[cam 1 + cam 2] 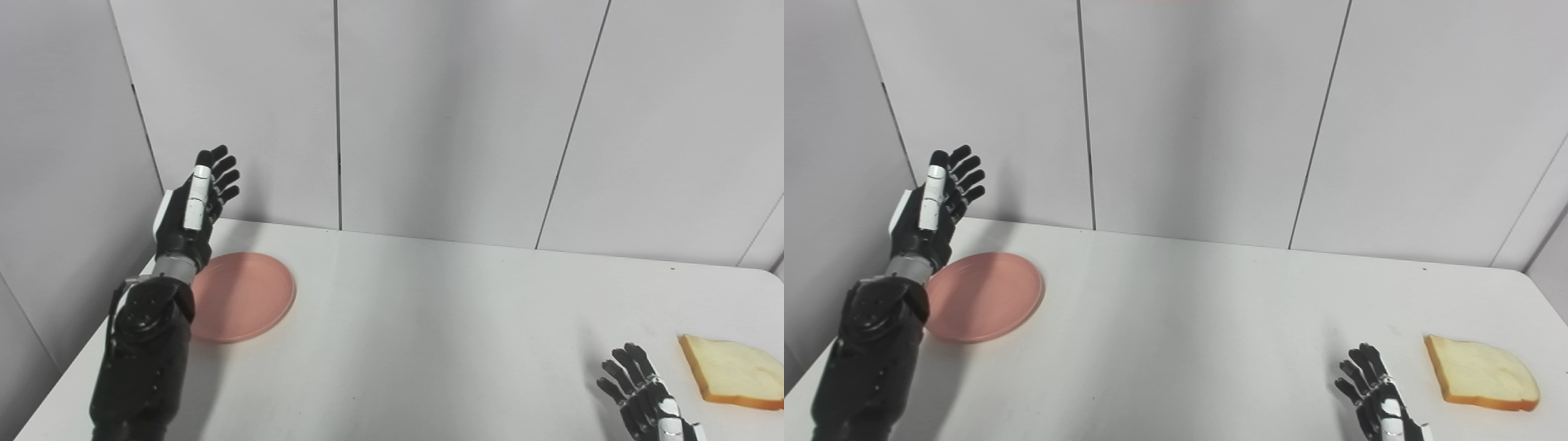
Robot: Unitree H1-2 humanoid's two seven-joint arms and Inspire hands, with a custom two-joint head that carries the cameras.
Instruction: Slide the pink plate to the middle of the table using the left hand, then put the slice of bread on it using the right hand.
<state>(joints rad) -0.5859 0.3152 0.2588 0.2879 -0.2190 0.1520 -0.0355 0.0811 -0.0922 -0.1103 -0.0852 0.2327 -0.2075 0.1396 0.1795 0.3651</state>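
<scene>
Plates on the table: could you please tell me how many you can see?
1: a pink plate at the table's left side, beside the raised left hand. Nothing seems hidden.

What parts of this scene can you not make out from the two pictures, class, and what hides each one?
- Pink plate: its left rim, in both views, is covered by the left arm.
- Right robot hand: its wrist and arm are cut off by the bottom edge.
- Slice of bread: its right end is cut by the left eye view's edge.
- Left robot hand: whether it touches the plate cannot be told.
</scene>
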